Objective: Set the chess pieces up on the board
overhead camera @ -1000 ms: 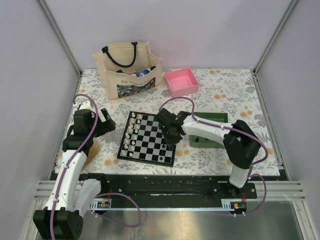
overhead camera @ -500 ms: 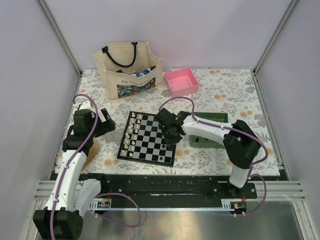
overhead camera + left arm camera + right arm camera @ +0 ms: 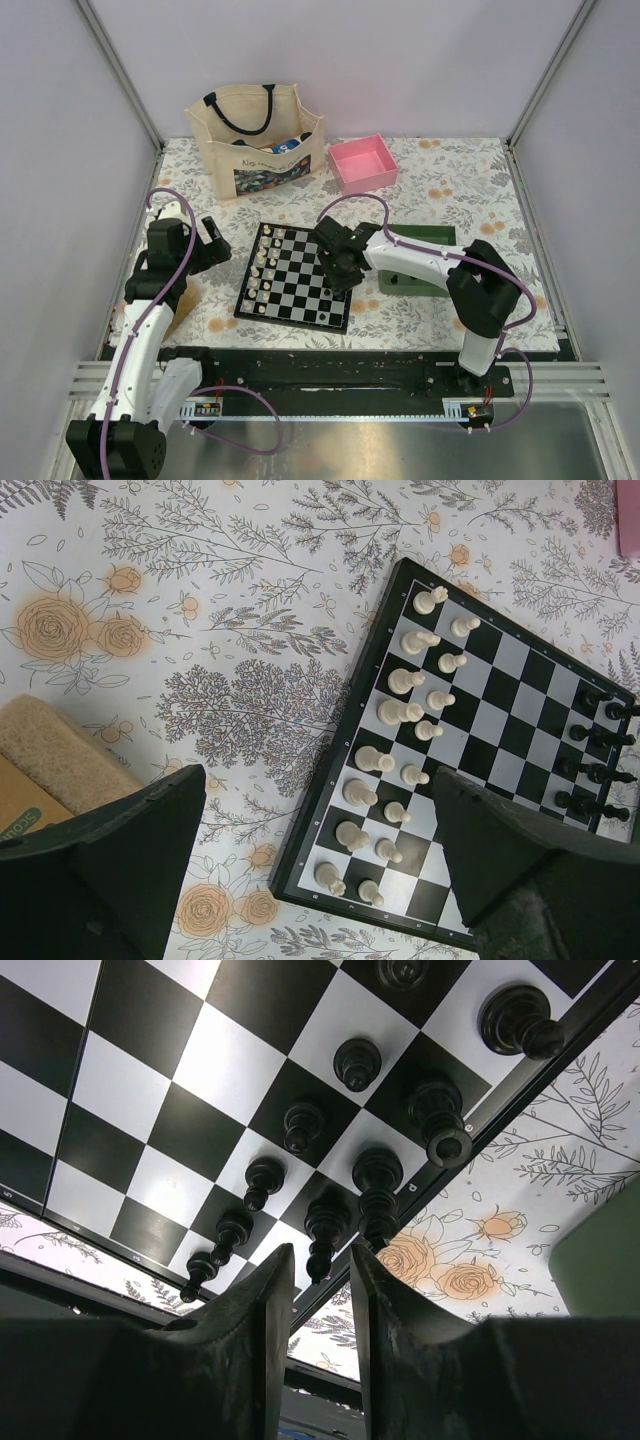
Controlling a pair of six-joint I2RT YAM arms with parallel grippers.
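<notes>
My right gripper (image 3: pixel 320 1257) hangs low over the board (image 3: pixel 300 283), at its right-hand rim as seen from overhead. Its fingers are narrowly apart, and one black piece (image 3: pixel 324 1228) stands upright in the gap. I cannot tell whether my pads touch it. My left gripper (image 3: pixel 320 780) has its fingers spread wide around nothing, above the flowered tablecloth (image 3: pixel 200 630) and the board's left rim.

From overhead the chessmen are specks, and my right wrist covers most of the dark ones. My right wrist camera shows them plainly. There are ten black chess pieces (image 3: pixel 357 1062), all upright: six in an inner diagonal row and four in the row beside the rim. The topmost is cut by the frame's upper edge.

Only my left wrist camera lets me count the cream chessmen (image 3: pixel 398 712). There are sixteen, in two rows down the board's left side. The black ones at that frame's right edge are too small to count.

Only the overhead view takes in one cloth bag (image 3: pixel 250 150), one pink tray (image 3: pixel 370 183) and one green tray (image 3: pixel 435 235).
</notes>
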